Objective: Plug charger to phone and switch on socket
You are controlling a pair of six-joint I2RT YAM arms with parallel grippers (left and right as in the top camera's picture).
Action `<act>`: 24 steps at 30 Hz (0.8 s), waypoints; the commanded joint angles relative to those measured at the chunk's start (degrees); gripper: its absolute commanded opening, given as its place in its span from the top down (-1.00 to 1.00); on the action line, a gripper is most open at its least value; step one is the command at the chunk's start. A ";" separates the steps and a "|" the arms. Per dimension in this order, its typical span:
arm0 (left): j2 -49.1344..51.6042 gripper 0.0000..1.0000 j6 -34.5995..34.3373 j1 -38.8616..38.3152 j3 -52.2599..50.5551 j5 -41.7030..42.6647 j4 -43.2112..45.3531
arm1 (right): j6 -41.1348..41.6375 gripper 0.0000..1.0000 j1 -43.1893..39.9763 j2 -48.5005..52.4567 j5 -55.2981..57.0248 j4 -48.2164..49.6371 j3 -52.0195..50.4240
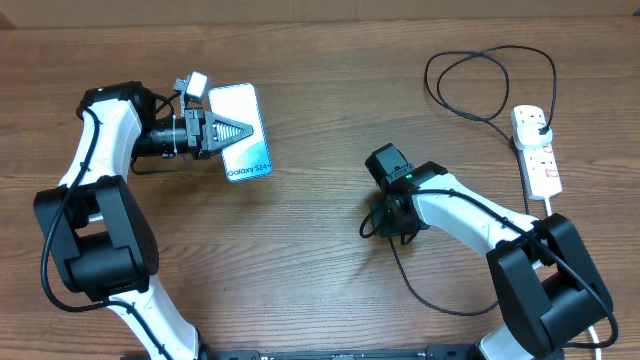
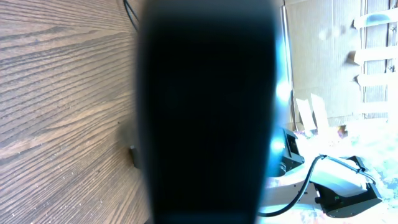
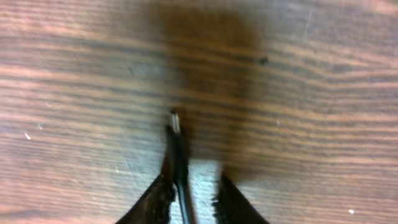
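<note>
the left gripper (image 1: 222,131) holds the phone (image 1: 246,152) tight by its edge. the right gripper (image 3: 194,180) is closing on the charger (image 3: 179,165), with the little tip poking out in front.

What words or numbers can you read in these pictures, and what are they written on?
"Galaxy S24+": on the screen of the phone, seen from overhead.
Red marks on the socket: too small to read.
Both wrist views: no writing shows.
</note>
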 commanded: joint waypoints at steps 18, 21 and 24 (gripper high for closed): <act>-1.33 0.91 -0.66 -0.48 0.55 1.95 1.20 | -0.92 0.93 0.02 0.42 -3.13 2.29 -1.46; -1.33 0.91 -7.37 -0.48 0.55 1.27 7.10 | -1.44 0.93 -0.83 -1.01 -4.37 2.27 -0.83; -1.33 0.91 -29.53 -0.68 0.55 -15.08 22.45 | -5.31 0.93 -2.91 -5.49 -12.07 1.77 0.68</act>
